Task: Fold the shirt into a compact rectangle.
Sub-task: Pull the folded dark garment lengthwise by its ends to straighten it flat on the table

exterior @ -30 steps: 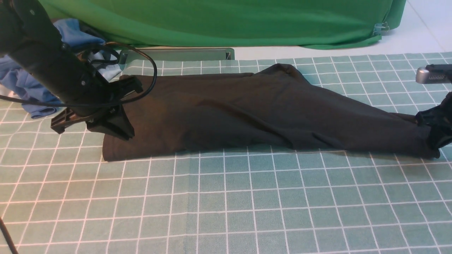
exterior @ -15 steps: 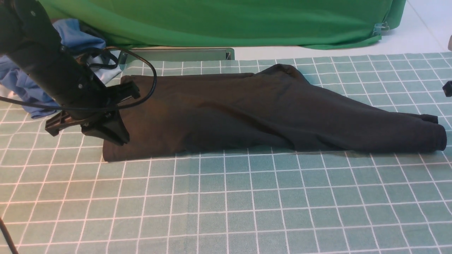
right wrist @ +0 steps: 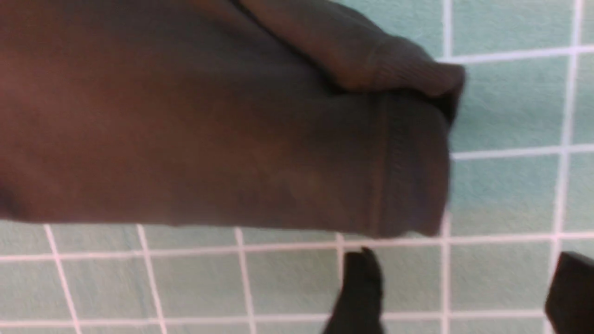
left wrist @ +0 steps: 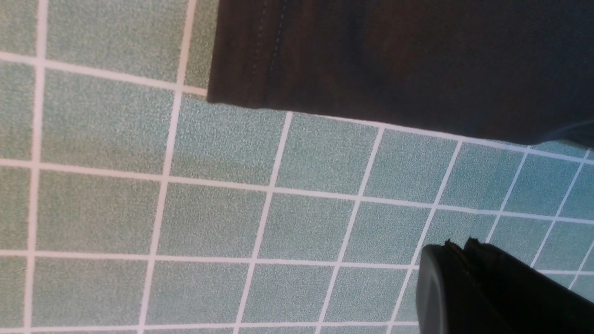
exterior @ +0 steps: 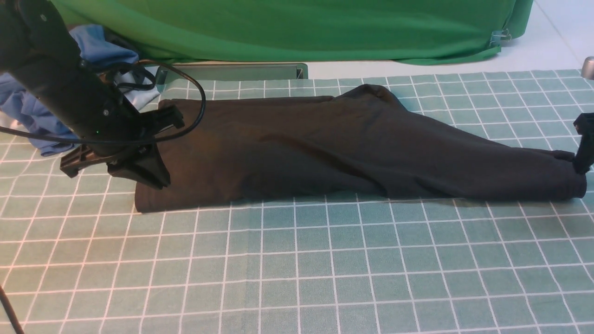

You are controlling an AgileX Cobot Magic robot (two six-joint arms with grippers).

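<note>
Black shirt (exterior: 325, 148) flat on counter (exterior: 297, 260), already a long band. Its long axis runs side to side: wide end just beside the blue clothes heap (exterior: 28, 102), narrow cuffed end well away from the heap. The left end effector (left wrist: 459, 243) is closed and empty at the heap-side end, tips over bare counter with the hem just ahead. The right end effector (right wrist: 464, 269) is at the end far from the heap, jaws wide, nothing between them; the cuff lies just ahead of its fingertips, contact can't be told. Judgement: next fold goes along the long axis. Right arm is nearer the narrow end, left arm nearer the wide end.
</note>
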